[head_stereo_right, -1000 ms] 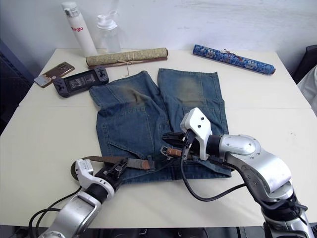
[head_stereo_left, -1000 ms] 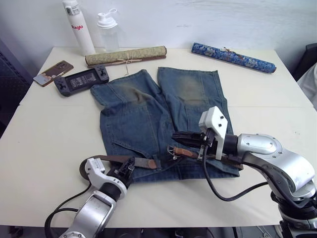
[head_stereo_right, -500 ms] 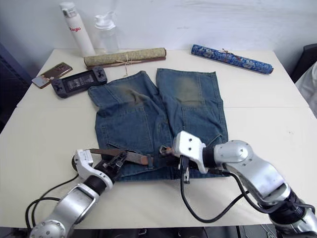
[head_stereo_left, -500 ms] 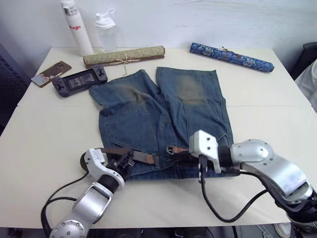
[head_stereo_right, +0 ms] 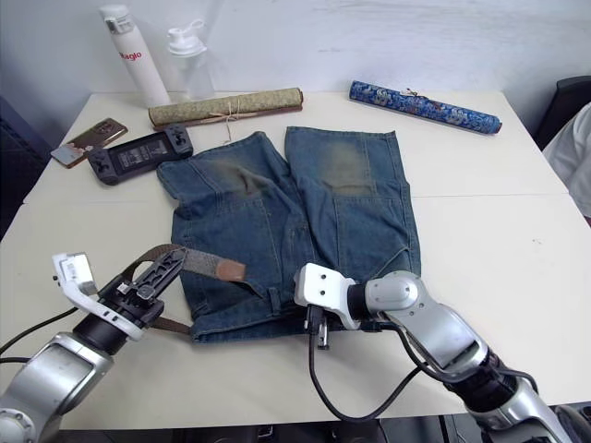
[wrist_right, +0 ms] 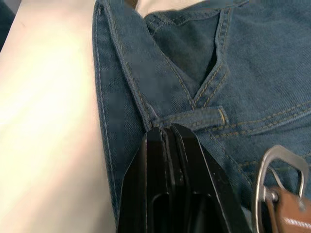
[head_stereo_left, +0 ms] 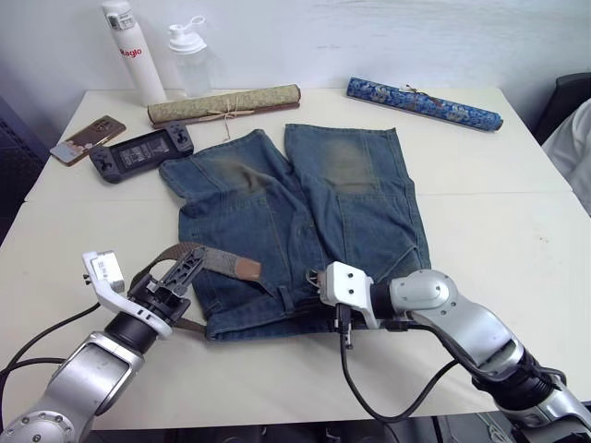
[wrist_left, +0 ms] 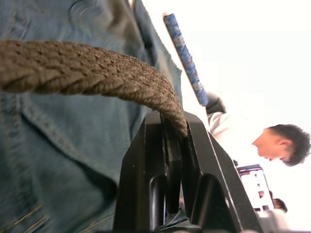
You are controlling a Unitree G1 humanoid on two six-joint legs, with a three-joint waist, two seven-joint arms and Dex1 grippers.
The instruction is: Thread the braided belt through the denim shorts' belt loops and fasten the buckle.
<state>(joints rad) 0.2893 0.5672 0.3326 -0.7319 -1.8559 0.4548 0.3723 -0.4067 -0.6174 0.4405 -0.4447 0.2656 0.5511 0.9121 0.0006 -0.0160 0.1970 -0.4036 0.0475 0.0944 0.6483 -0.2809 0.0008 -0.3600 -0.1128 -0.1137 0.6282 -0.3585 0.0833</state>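
The denim shorts (head_stereo_left: 342,203) lie flat, waistband toward me. My left gripper (head_stereo_left: 182,268) is shut on the braided belt (head_stereo_left: 217,261) and holds it raised off the shorts' left side. The strap arcs up, and its brown tip (head_stereo_left: 247,269) points toward the middle. The left wrist view shows the woven strap (wrist_left: 92,77) pinched between the fingers (wrist_left: 146,160). My right gripper (wrist_right: 163,130) is shut, its tips touching the waistband beside one of the belt loops (wrist_right: 194,117). The silver buckle (wrist_right: 279,167) lies close by it on the denim.
At the table's far edge stand a white bottle (head_stereo_left: 125,51) and a clear shaker (head_stereo_left: 189,60). An olive scroll (head_stereo_left: 224,103) and a blue scroll (head_stereo_left: 423,101) lie in front of them. A game controller (head_stereo_left: 140,152) and a phone (head_stereo_left: 81,138) lie far left. A person (wrist_left: 279,143) is beyond the table.
My left gripper has moved left and up, lifting the belt's tip end off the waistband. My right gripper has come down and shifted left along the waistband. The camera has also shifted.
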